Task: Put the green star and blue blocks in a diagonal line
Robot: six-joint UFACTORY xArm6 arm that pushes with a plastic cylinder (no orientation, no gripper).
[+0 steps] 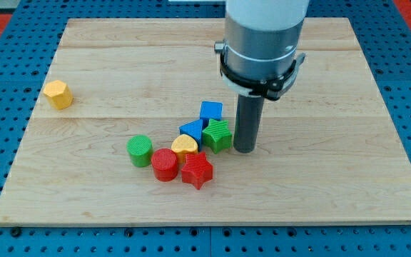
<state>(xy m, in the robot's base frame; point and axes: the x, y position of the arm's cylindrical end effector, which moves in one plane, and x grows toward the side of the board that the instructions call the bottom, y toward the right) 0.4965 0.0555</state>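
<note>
The green star point(217, 135) lies near the middle of the wooden board point(120, 71). A blue cube point(210, 111) sits just above it, toward the view's top. A second blue block point(191, 130), wedge-like, touches the star's left side. My tip point(245, 149) rests on the board just right of the green star, very close to it or touching it. The arm's grey body hides the board behind it at the view's top.
A yellow heart point(184, 146), a red cylinder point(165, 164) and a red star point(197, 170) cluster below the blue wedge. A green cylinder point(140, 150) stands left of them. A yellow block point(58, 94) lies alone at the far left.
</note>
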